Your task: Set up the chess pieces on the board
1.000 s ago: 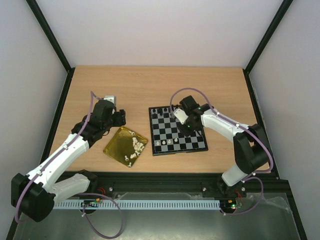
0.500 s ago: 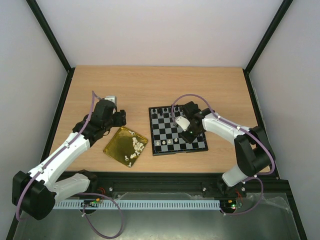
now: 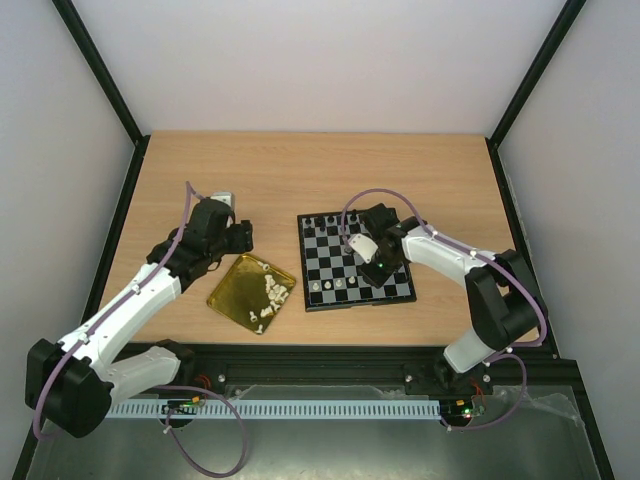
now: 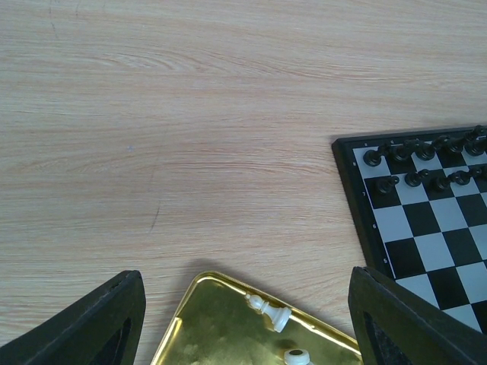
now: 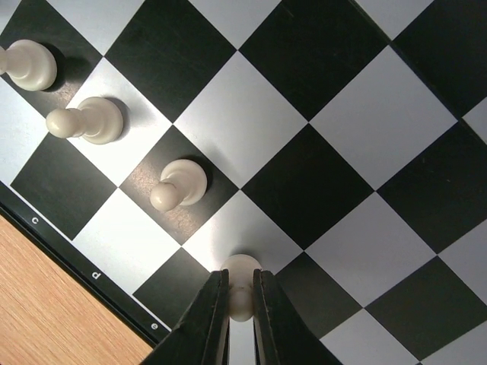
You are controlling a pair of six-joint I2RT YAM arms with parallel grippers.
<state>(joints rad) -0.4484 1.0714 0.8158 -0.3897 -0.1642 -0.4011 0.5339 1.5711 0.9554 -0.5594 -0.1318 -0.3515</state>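
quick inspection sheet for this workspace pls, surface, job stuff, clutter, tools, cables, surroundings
surface: wooden table, light grain
job's things: board lies flat; black pieces on its far rows; four white pawns stand near its near edge; more white pieces lie in a gold tray left of the board
clutter: nothing seen
grippers: left tool open, above the tray's far corner; right tool shut on a fifth pawn over the board's near edge
cables: purple cables loop along both arms
surroundings: white walls, black frame
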